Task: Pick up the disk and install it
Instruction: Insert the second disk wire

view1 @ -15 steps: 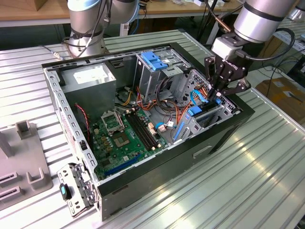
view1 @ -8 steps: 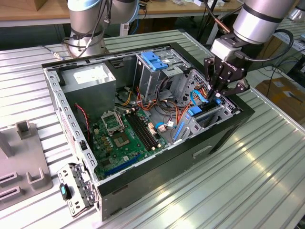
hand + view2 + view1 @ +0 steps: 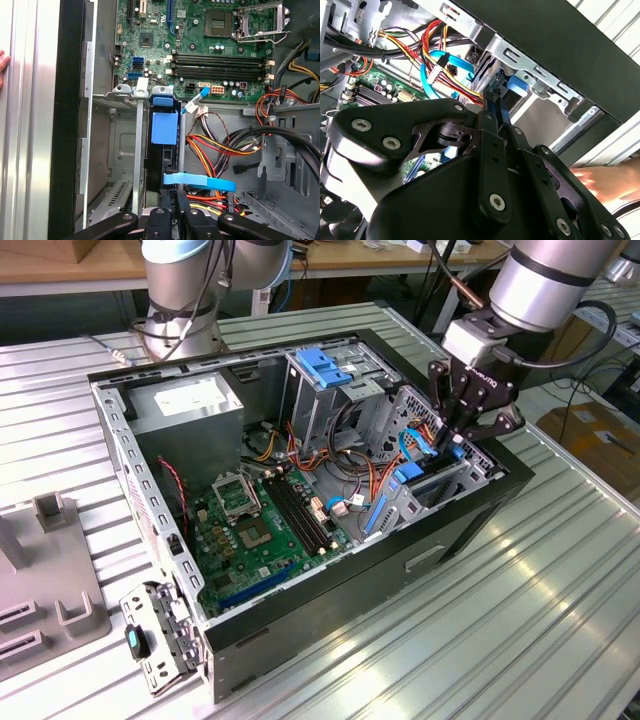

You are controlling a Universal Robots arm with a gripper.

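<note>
Standing on edge in a slot of the grey drive cage [image 3: 120,145], the disk [image 3: 164,127] sits inside the computer case [image 3: 470,520], at the corner farthest from the power supply [image 3: 190,405]. In the first wrist view its blue side rail faces the camera, with thin metal partitions of the cage close on either side and an empty bay beside it, toward the case's black wall.

The hand [image 3: 176,200] is at the end of the disk that lies away from the motherboard [image 3: 210,45]. Its black fingers [image 3: 492,125] are drawn narrow, with the tips close together. I cannot tell whether they pinch part of the disk or only rest against it. A flat blue cable [image 3: 200,181] crosses just in front of the fingertips, and bundles of red, yellow and black wires lie beside the cage, deeper in the case.

Seen in the exterior view, the hand [image 3: 465,435] reaches down over the case's rim at that same corner, and the silver arm [image 3: 545,280] rises away from it. A second cage with a blue latch [image 3: 325,365] stands in the case between the power supply and the hand.

The case lies open on a ribbed metal desk [image 3: 520,640]. A person's fingers [image 3: 605,180] show at the left edge of the first wrist view, away from the case. A grey fixture [image 3: 50,580] sits on the desk, well apart from the case on the far side from the disk.
</note>
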